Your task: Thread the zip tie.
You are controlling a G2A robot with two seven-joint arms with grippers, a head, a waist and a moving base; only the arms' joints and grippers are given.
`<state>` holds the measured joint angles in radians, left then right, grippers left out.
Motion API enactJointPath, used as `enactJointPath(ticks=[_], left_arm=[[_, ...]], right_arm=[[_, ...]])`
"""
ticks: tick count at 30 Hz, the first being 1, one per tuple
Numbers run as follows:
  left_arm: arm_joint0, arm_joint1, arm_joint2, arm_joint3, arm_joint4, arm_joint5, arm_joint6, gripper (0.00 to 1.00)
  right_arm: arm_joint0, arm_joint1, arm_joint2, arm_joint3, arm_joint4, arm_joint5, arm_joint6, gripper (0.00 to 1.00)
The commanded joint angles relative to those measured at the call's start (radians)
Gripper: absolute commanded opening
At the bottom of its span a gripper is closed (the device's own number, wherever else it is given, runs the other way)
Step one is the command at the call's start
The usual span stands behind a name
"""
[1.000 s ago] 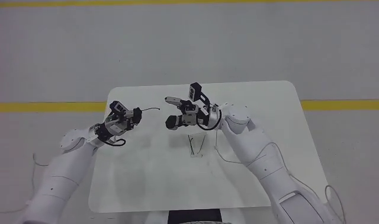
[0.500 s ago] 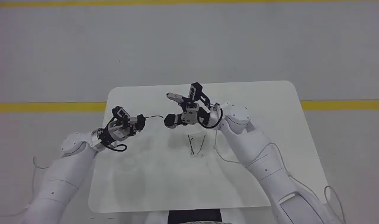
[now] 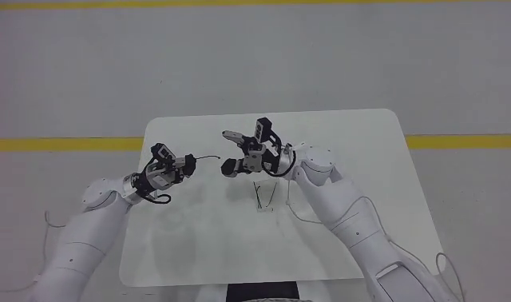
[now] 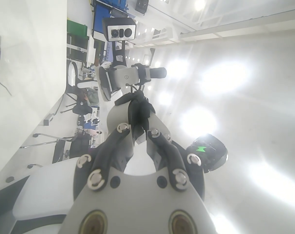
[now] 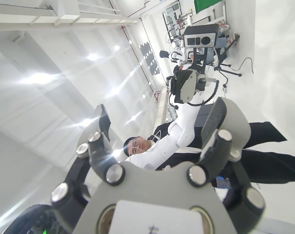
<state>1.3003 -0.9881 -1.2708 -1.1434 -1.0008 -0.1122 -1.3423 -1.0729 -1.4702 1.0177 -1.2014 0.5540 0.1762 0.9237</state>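
- Threading was judged not yet begun: the zip tie (image 3: 207,156) was pinched at one end by the left hand (image 3: 187,165), which was closed tight on it, over the 9 o'clock half of the worktop (image 3: 359,142).
- The tie's long axis was laid almost level across the top view. Its free length ran from the left hand toward 3 o'clock and ended just short of the right hand (image 3: 227,151).
- The right hand was spread wide and held nothing. Its opening was turned toward 9 o'clock, facing the tie's free end, with a small gap between the two.
- Whether the pinched end was the head or the tip could not be told, as it was hidden inside the grip.
- The right hand was judged the nearer to the free end, so the coming move was expected to turn on a short approach along the 3-to-9 o'clock line and a close on that end.
- Some spare ties (image 3: 265,196) were seen lying flat on the worktop at about 5 o'clock from the right hand, apart from both hands.
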Motion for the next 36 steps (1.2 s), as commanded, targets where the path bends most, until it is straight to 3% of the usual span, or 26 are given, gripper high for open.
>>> enactJointPath(ticks=[1, 17, 25, 36], left_arm=[[0.0, 0.0, 0.0, 0.0, 0.0, 0.0, 0.0, 0.0], [0.0, 0.0, 0.0, 0.0, 0.0, 0.0, 0.0, 0.0], [0.0, 0.0, 0.0, 0.0, 0.0, 0.0, 0.0, 0.0], [0.0, 0.0, 0.0, 0.0, 0.0, 0.0, 0.0, 0.0]], right_arm=[[-0.002, 0.001, -0.002, 0.003, 0.008, -0.007, 0.004, 0.4], [0.004, 0.001, -0.034, 0.032, 0.029, -0.026, 0.008, 0.31], [0.004, 0.005, -0.036, 0.038, 0.038, -0.031, 0.005, 0.07], [0.012, 0.009, -0.043, 0.046, 0.037, -0.035, 0.002, 0.0]])
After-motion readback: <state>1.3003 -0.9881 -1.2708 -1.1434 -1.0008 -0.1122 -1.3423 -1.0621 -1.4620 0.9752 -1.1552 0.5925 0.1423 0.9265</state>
